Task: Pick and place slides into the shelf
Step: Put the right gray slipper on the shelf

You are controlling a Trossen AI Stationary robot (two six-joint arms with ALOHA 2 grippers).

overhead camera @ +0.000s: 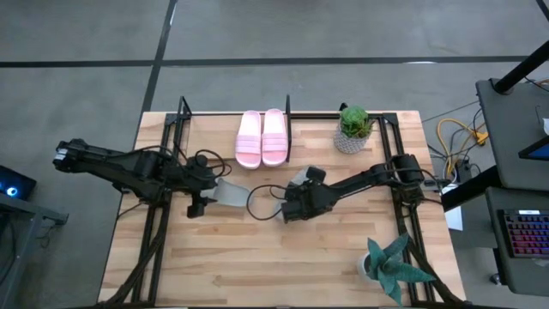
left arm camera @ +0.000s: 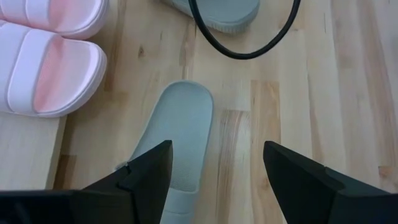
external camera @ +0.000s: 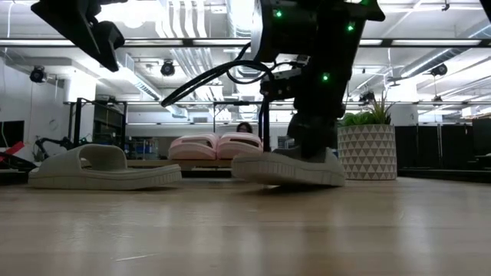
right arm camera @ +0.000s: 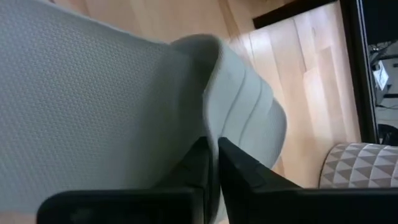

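Pink slides: pair (overhead camera: 261, 137) side by side on the shelf (overhead camera: 206, 129), between two black uprights, at the table's far edge.
Held grey-green slide: (external camera: 288, 166) pinched at its strap by the right gripper (overhead camera: 296, 204), mid-table, one end tilted just off the wood.
Other grey-green slide: (overhead camera: 230, 192) flat on the table (overhead camera: 257, 266), just ahead of the left gripper (overhead camera: 198, 206).
Left gripper: fingers (left arm camera: 146, 168) spread wide, well above the table.
Open room: bare wood along the near half; potted plants (overhead camera: 352, 129) at the far right and near right corners.
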